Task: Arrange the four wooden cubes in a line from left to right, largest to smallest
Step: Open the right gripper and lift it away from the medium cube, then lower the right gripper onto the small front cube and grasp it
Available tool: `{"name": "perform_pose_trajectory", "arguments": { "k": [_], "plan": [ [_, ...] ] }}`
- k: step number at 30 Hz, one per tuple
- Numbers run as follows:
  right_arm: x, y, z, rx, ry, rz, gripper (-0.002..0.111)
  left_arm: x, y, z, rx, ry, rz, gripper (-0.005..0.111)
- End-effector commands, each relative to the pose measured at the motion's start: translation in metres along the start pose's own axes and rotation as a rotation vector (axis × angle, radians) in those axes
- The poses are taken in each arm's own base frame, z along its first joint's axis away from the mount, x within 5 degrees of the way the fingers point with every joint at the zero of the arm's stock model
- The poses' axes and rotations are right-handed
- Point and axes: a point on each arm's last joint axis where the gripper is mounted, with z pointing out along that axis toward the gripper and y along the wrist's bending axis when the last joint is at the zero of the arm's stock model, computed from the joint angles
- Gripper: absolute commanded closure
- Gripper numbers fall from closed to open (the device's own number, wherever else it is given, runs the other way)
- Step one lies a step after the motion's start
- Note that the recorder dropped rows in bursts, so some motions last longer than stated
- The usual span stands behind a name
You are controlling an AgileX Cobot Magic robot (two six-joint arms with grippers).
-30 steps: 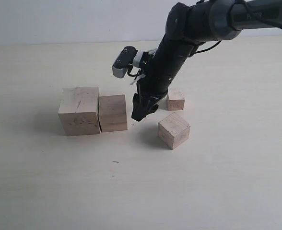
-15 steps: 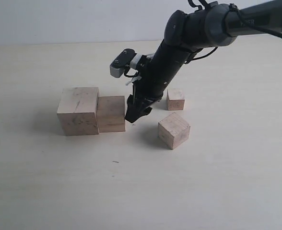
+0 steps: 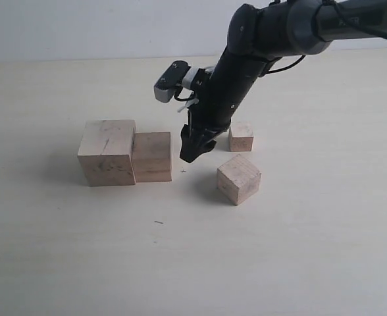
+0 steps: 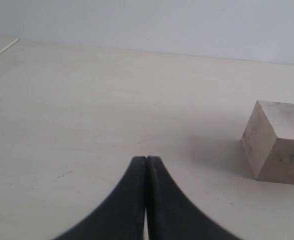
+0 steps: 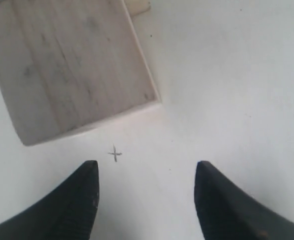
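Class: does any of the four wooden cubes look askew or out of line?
Yes. The third-largest cube sits turned at an angle, apart from the largest cube and second cube, which stand squarely side by side.

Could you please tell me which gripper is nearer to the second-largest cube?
Right. The right gripper hangs open just beside the second-largest cube, on its side away from the largest cube. The left gripper, shut, lies outside the exterior view, farther off.
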Motion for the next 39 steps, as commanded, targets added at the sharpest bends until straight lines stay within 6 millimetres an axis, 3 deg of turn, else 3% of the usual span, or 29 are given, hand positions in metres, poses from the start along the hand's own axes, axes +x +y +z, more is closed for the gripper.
{"name": "perform_pose_trajectory", "arguments": {
  "k": [1, 5, 13, 18, 31, 39],
  "plan": [
    [-0.007, 0.007, -0.035, 0.042, -0.018, 0.077, 0.054, -0.001, 0.0, -0.001, 0.003, -0.017, 0.003, 0.107],
    [-0.01, 0.019, -0.064, 0.019, -0.02, 0.149, 0.054, -0.001, 0.0, -0.001, 0.003, -0.017, 0.003, 0.107],
    [-0.02, 0.037, -0.117, 0.056, -0.127, 0.129, 0.054, -0.001, 0.0, -0.001, 0.003, -0.017, 0.003, 0.107],
    [-0.026, 0.039, -0.134, 0.097, -0.225, 0.366, 0.054, -0.001, 0.0, -0.001, 0.003, -0.017, 0.003, 0.107],
    [0.05, 0.076, -0.119, 0.17, -0.131, 0.574, 0.054, -0.001, 0.0, -0.001, 0.003, -0.017, 0.003, 0.107],
    [0.06, 0.078, -0.116, 0.189, -0.059, 0.553, 0.054, -0.001, 0.0, -0.001, 0.003, -0.017, 0.003, 0.107]
  ]
}}
